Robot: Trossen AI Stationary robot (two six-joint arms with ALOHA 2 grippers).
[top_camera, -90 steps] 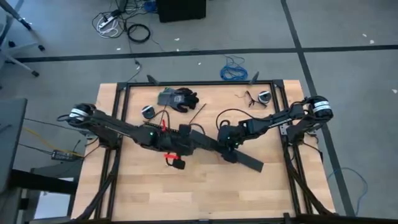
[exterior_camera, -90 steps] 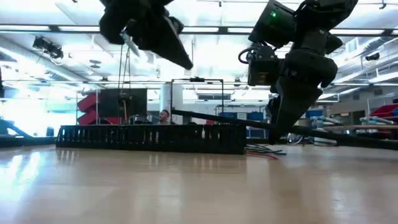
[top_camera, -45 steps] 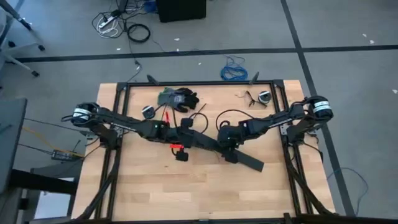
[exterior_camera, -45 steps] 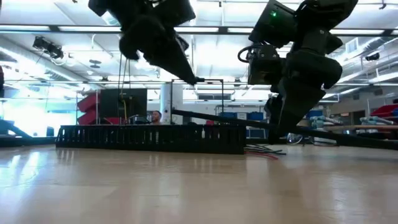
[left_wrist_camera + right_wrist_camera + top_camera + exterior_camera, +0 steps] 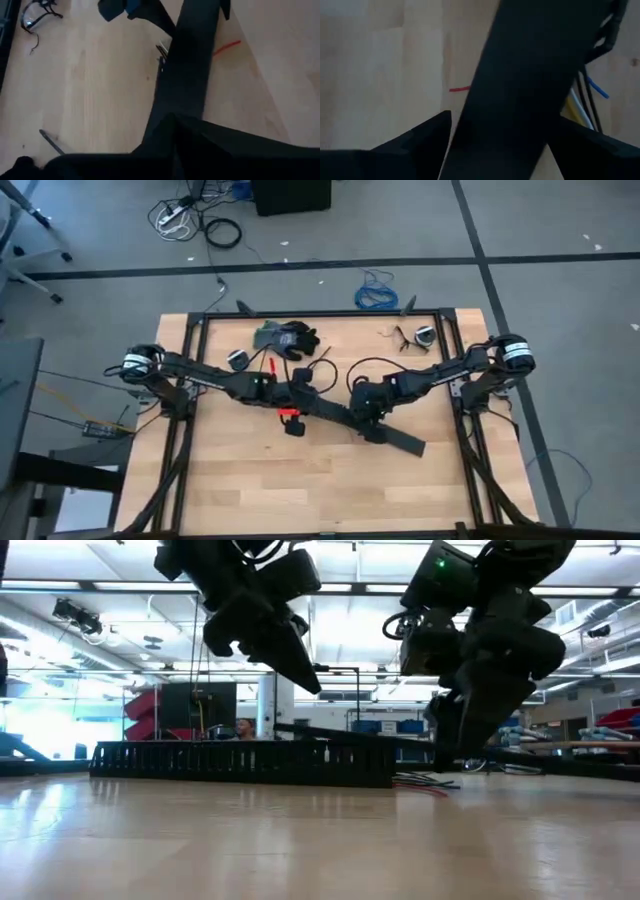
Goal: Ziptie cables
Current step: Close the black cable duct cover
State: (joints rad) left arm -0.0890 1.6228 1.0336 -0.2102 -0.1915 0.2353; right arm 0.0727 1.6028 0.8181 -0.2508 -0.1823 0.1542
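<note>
Across wooden table (image 5: 300, 480), black strip (image 5: 400, 438).

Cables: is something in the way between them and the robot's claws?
Yes. A long black strip lies over the cables, between them and the right gripper; only a few wires peek out beside it. The left gripper hangs above the same strip.

Both arms reach in toward the middle of the counter (image 5: 250, 490), the left claw (image 5: 318, 402) coming from the left and the right claw (image 5: 368, 416) from the right, close together over a long flat strip (image 5: 400, 442) that lies slanted across the centre. Behind them, near the far edge, a pair of gloves (image 5: 285, 338) lies left of centre, with a small round object (image 5: 237, 359) to its left. Safety glasses (image 5: 418, 336) lie toward the far right corner, and the cables (image 5: 425, 781) rest on the counter below the right claw.
</note>
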